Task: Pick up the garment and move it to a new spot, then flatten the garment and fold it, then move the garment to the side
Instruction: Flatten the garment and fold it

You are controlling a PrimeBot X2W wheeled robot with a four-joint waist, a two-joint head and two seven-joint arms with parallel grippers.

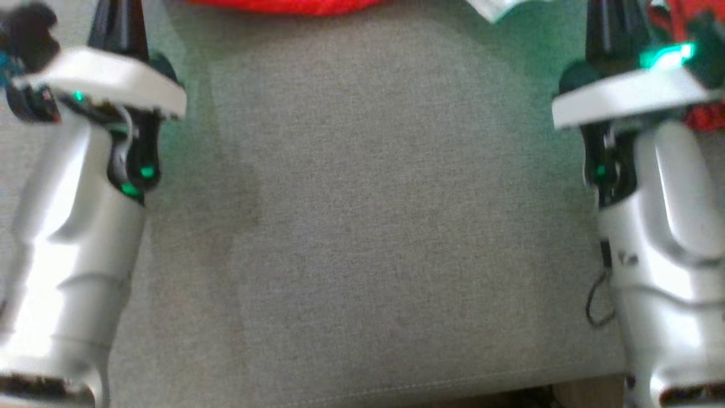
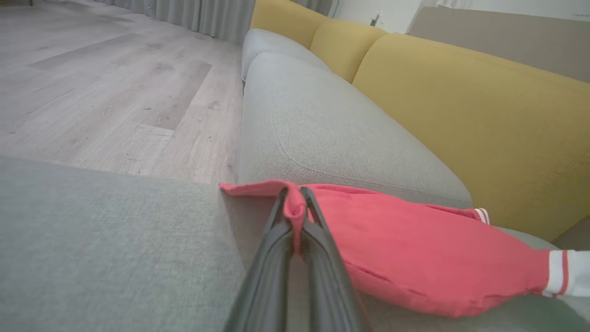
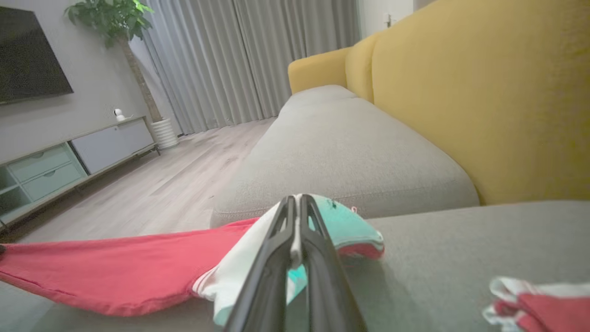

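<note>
The garment point(image 2: 415, 249) is red with white-striped cuffs and a white and mint part, stretched low over the grey sofa seat point(image 1: 368, 226). My left gripper point(image 2: 295, 196) is shut on a pinched red edge of it. My right gripper point(image 3: 297, 203) is shut on the white and mint part point(image 3: 350, 226), and the red body point(image 3: 115, 267) trails off to the left. In the head view the red cloth point(image 1: 283, 4) shows as a strip at the top edge, between the dark fingers point(image 1: 116, 28) of the left arm and the fingers point(image 1: 614, 28) of the right arm.
Yellow back cushions point(image 2: 484, 110) run behind the seat. Another red and white piece of cloth point(image 3: 539, 304) lies on the seat by my right arm. Wooden floor point(image 2: 106, 92), grey curtains point(image 3: 230, 60), a low cabinet point(image 3: 69, 157) and a potted plant point(image 3: 115, 23) lie beyond the sofa.
</note>
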